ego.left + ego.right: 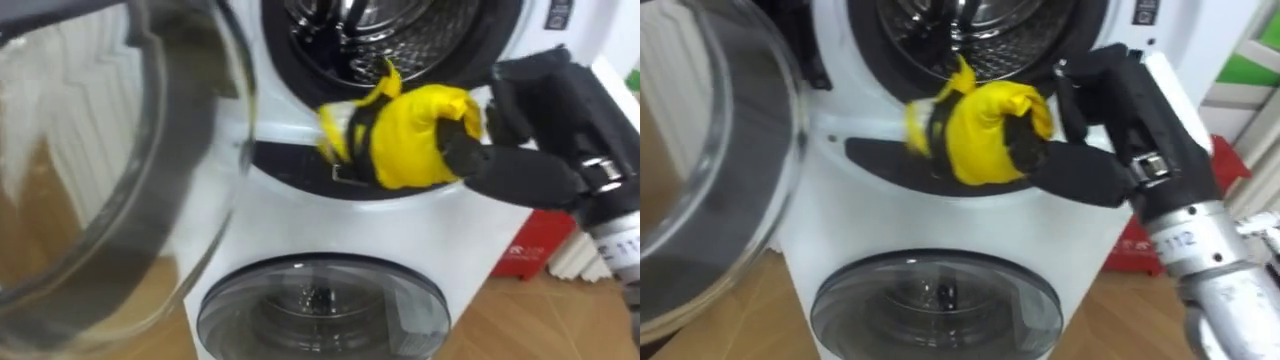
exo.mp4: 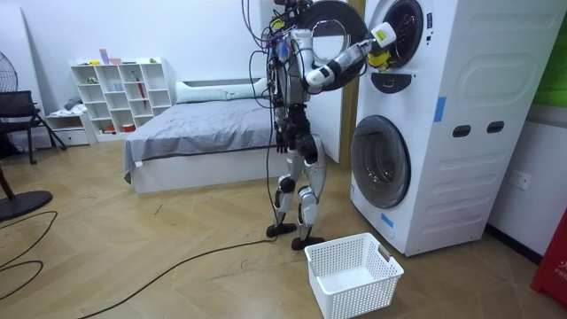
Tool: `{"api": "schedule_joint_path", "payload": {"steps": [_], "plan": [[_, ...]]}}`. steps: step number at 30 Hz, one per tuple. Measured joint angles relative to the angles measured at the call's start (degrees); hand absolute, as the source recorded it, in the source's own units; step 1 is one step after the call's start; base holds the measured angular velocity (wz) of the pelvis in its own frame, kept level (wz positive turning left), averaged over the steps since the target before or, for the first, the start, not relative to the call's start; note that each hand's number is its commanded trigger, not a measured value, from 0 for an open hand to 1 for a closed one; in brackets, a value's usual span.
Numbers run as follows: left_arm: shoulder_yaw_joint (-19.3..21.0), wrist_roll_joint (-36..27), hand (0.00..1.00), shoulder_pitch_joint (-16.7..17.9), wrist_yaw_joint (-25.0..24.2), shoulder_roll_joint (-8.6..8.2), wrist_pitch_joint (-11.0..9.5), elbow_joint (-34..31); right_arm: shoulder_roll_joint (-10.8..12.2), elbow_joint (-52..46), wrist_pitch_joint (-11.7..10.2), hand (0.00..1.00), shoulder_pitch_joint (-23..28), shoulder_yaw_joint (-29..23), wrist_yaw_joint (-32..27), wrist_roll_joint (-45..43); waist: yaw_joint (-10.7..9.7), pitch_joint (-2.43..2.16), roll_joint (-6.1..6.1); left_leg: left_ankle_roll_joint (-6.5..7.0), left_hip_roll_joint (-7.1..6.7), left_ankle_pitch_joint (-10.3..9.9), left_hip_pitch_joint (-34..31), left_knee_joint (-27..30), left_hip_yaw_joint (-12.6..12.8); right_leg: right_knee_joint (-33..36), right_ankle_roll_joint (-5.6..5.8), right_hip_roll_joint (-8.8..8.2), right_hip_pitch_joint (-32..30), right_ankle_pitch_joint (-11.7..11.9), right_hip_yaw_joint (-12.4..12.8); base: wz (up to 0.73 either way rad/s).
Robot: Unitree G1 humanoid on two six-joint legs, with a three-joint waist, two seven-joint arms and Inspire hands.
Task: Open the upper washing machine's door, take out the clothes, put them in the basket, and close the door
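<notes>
Currently, left eye view: the right robot hand (image 1: pixel 545 105) comes in from the right with its dark fingers curled round a bunched yellow garment (image 1: pixel 410 135). I read that as a firm grip. The garment hangs just outside the lower rim of the upper drum (image 1: pixel 380 30), over the dark recess beneath it. It has a dark band and a pale patch on its left side. The round glass door (image 1: pixel 100 170) stands swung open at left. The lower door (image 1: pixel 320 305) of the washing machine (image 1: pixel 300 225) is closed. I note a red object (image 1: pixel 535 250) on the floor at right.

Right eye view: same grip, with the garment (image 1: pixel 985 130) pinched between thumb and fingers of the robot hand (image 1: pixel 1110 100), in front of the drum mouth.

Room view: the robot stands upright on the wooden floor (image 2: pixel 177 248), facing the stacked machine, its right arm raised to the upper opening and the yellow bundle (image 2: pixel 381 57) at the end of it. A white basket (image 2: pixel 353 275) sits on the floor near its feet. Behind the robot I see a bed (image 2: pixel 204 124) and a white shelf unit (image 2: pixel 120 97)
</notes>
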Motion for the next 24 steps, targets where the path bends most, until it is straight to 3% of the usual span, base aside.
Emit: {"api": "schedule_joint_path", "payload": {"steps": [7,9,12,14,19,24], "plan": [[-0.05,-0.13,0.0,-0.16,-0.27,0.9,-0.19,0.25,0.07,1.48,-0.03,1.0,4.28,-1.66,-0.07,1.23,-3.15,0.03,0.01,0.0,0.11,0.0,-0.19,0.13,3.92,0.53,0.06,0.4,-1.16,0.2,2.1,-0.18],[-0.13,0.05,0.0,-0.86,-0.34,1.69,-0.23,0.24,0.06,3.34,-0.02,1.0,4.75,-2.88,-0.11,3.01,-4.72,0.06,-0.55,-0.05,-0.01,-0.03,-0.27,0.21,4.38,1.26,0.08,0.5,-2.13,0.19,2.9,-0.18],[-0.12,0.19,0.0,-1.42,-0.34,2.54,-0.57,-0.3,0.11,6.0,-0.02,1.0,6.93,-6.22,-0.76,3.01,-4.94,-0.07,-1.27,-0.08,0.05,-0.05,0.1,0.15,6.52,1.21,0.16,1.03,-2.37,0.67,4.7,-0.3],[-0.11,0.08,0.0,-2.0,-0.34,2.88,-0.58,-0.45,0.1,7.15,0.03,1.0,8.36,-7.53,-1.32,3.39,-5.03,0.17,-1.47,-0.16,0.21,-0.43,0.36,0.08,7.88,1.25,0.15,1.54,-2.46,0.71,5.91,-0.41],[-0.69,-0.26,0.0,-3.96,-0.15,3.24,-0.65,-0.05,0.1,14.25,0.29,1.0,8.47,-7.88,-1.85,10.41,-6.42,0.37,-1.51,-0.27,0.95,-2.09,0.39,0.06,12.32,1.91,0.18,3.48,-3.74,1.9,9.91,-0.48],[-3.44,-0.44,0.0,-6.7,0.17,3.24,-0.62,-0.35,0.43,19.5,0.32,1.0,9.79,-7.51,-2.12,10.21,-7.56,0.4,-1.01,-0.31,1.06,-2.19,0.49,0.06,14.99,1.77,0.27,4.48,-4.54,2.31,12.49,-0.31]]}}
